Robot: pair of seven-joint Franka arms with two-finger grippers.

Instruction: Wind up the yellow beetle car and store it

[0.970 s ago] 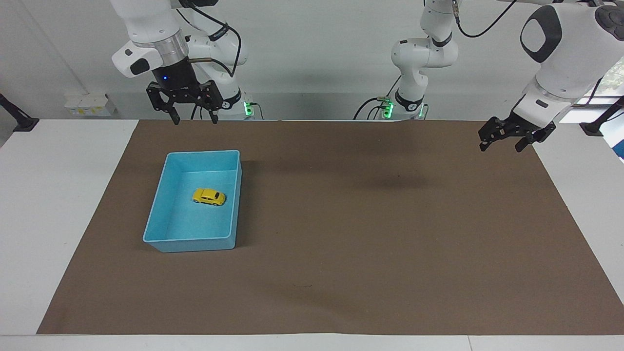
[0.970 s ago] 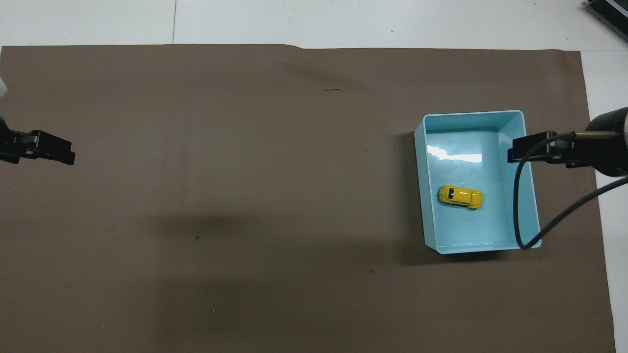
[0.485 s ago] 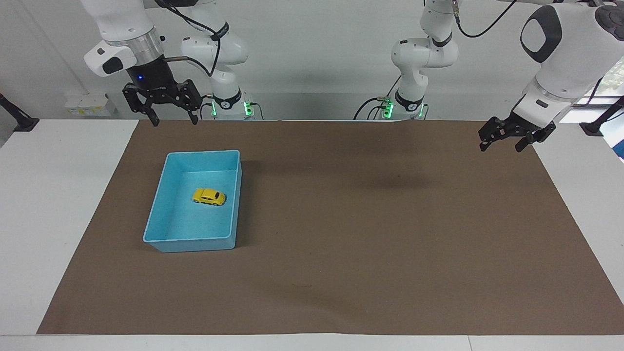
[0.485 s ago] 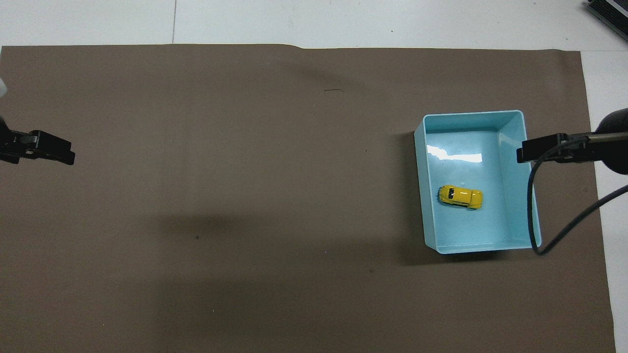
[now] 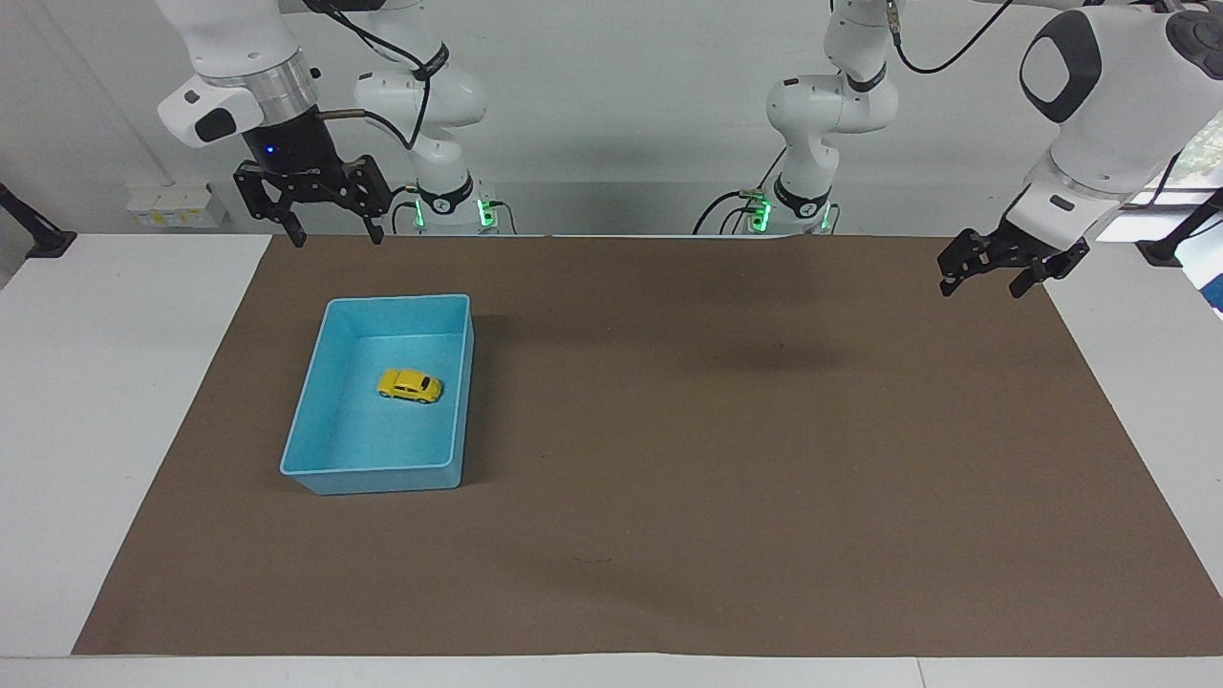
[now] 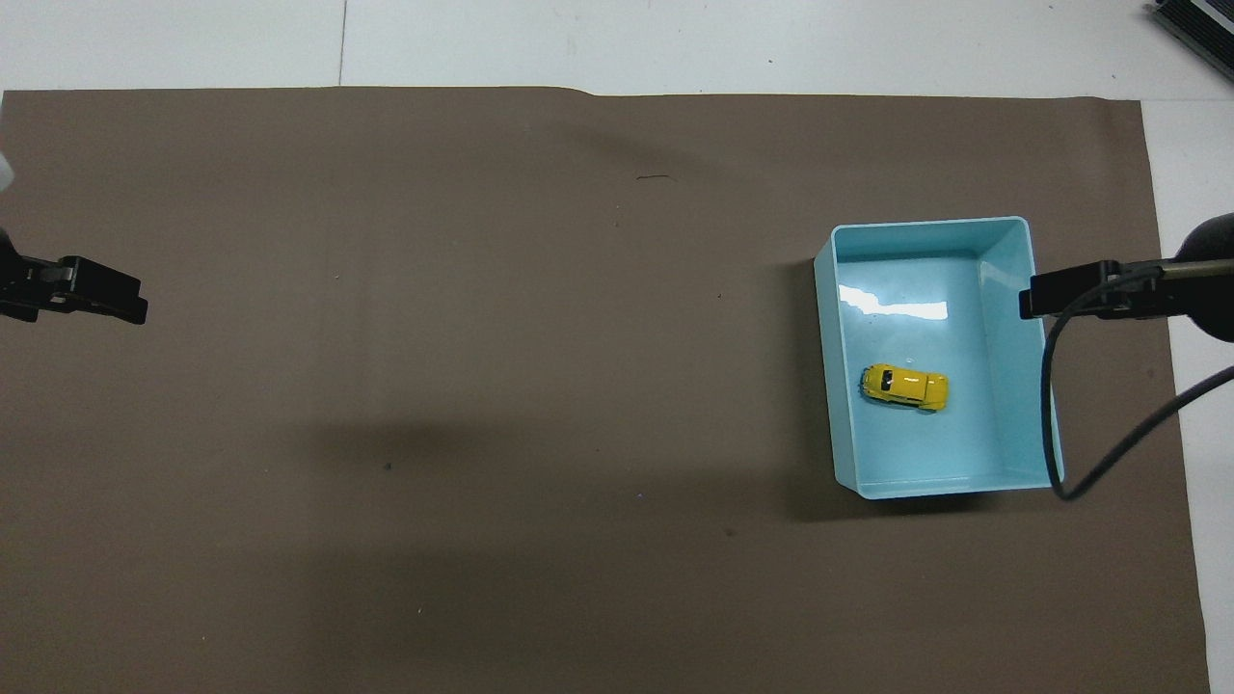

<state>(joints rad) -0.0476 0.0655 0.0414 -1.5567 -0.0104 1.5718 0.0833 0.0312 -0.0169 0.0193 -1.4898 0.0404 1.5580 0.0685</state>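
Two claws hang in the air, both empty and spread open: the right claw (image 5: 329, 227) over the mat's edge at about twelve o'clock from the blue bin (image 5: 304, 401), the left claw (image 5: 994, 272) waiting over the mat's corner at the left arm's end of the desk (image 5: 115, 401). The yellow beetle car (image 5: 409, 385) sits on its wheels on the bin floor, near the middle, apart from every wall, its length running nine to three o'clock in the facing view.

By the look of it the storing is done, so little is left to spoil. My worry is the right arm's dangling cable (image 6: 1051, 405), which in the overhead view crosses the bin's wall: a low sweep could snag the rim and drag or tip the light bin. A car still wound might also roll into a wall.
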